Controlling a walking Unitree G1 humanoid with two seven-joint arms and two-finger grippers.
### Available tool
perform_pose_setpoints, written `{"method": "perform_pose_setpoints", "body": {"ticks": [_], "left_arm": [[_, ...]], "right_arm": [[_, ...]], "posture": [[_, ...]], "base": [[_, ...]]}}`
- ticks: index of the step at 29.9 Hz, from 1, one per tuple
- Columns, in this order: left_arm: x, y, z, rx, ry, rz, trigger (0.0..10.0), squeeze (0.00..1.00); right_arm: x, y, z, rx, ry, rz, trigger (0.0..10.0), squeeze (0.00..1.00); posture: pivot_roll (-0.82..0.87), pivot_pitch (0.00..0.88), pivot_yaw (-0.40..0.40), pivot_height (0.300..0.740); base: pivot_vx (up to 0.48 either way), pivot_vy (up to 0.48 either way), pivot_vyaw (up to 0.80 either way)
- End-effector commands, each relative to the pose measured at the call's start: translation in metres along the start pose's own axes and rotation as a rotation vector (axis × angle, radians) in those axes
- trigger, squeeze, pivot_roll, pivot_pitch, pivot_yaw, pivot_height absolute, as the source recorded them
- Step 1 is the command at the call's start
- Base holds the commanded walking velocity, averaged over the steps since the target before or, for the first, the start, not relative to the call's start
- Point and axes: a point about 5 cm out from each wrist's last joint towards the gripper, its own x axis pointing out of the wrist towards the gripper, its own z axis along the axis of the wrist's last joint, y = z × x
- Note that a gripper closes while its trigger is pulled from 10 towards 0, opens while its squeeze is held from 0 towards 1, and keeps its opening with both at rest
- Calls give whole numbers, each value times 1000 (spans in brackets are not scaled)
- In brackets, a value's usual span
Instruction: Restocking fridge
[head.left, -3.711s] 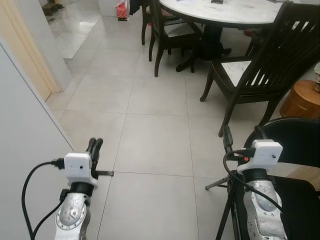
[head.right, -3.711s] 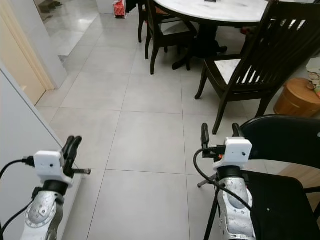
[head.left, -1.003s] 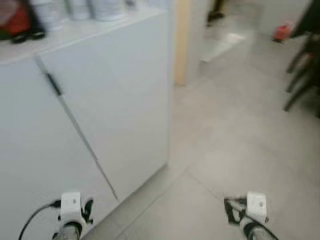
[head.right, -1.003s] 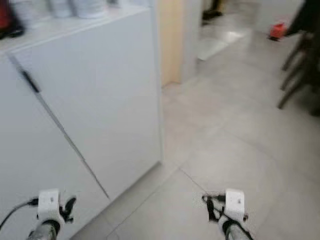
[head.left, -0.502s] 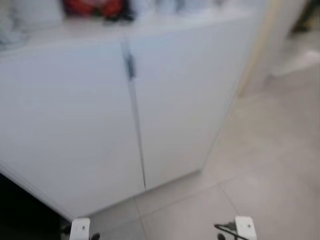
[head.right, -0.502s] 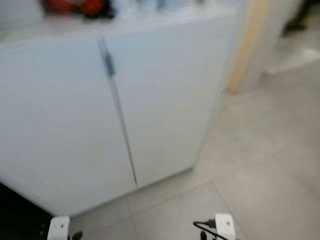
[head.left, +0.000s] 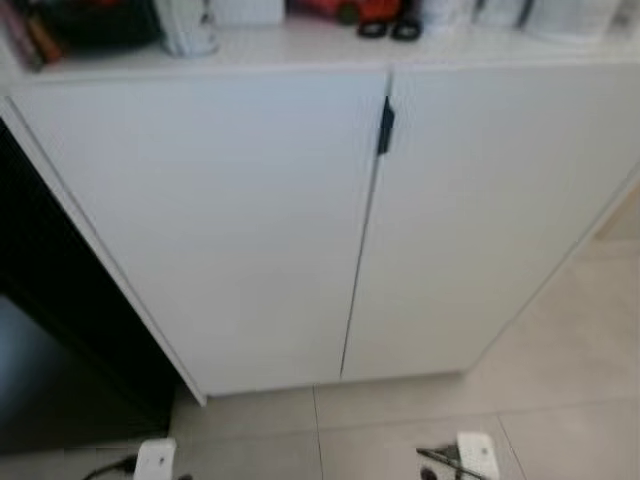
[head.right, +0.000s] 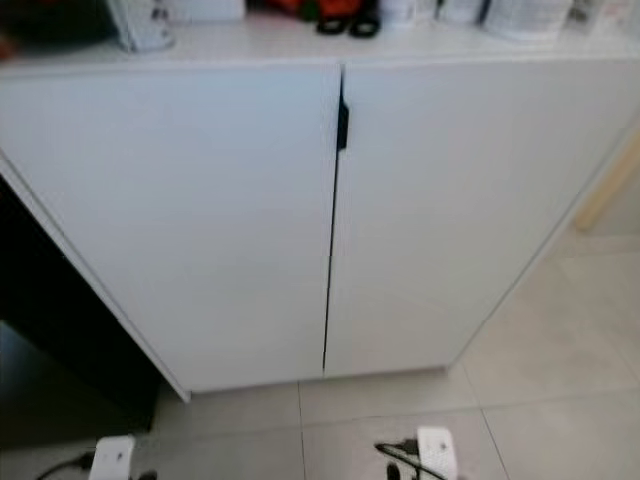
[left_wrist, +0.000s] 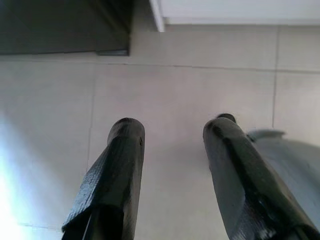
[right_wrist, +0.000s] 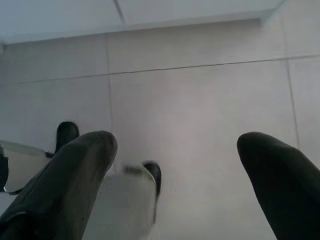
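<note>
White two-door cabinet (head.left: 300, 220), cluttered top; pale tiled floor (head.left: 560, 400); black fridge left

A home, going by the white two-door cabinet (head.left: 360, 220), cluttered countertop (head.left: 300, 45) and pale tiled floor (head.left: 560, 400)

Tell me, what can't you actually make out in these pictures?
- Items on the cabinet top: cut off by the upper edge and blurred in both eye views.
- What is behind the white doors: both closed.
- The black fridge left of the cabinet: too dim.
- Left gripper and right gripper: open, holding nothing; arms cut off by the bottom edge.
</note>
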Motion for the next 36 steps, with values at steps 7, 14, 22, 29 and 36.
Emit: {"method": "perform_pose_setpoints", "body": {"ticks": [7, 14, 22, 29, 36], "left_arm": [[-7, 5, -22, -24, 62, 13, 10000, 0], [-9, 9, -28, -35, 89, 21, 10000, 0], [-9, 4, -27, -32, 85, 18, 10000, 0], [-7, 0, -24, -26, 68, 10, 10000, 0], [-7, -1, -23, -22, 72, 7, 10000, 0]], "right_arm": [[-5, -1, -22, -3, 72, -19, 10000, 0], [-5, 0, -22, 28, 69, -13, 10000, 0], [-5, 1, -25, 39, 77, -3, 10000, 0], [-5, 0, -24, 42, 78, 7, 10000, 0], [-5, -2, -24, 28, 81, 12, 10000, 0]], "posture": [[-71, 66, -1, 740], [-73, 66, -3, 740], [-68, 65, -7, 740], [-65, 69, -6, 740], [-70, 64, -8, 740]], "base": [[0, 0, 690], [0, 0, 269], [0, 154, 0], [0, 480, 0], [0, 480, 0]]}}
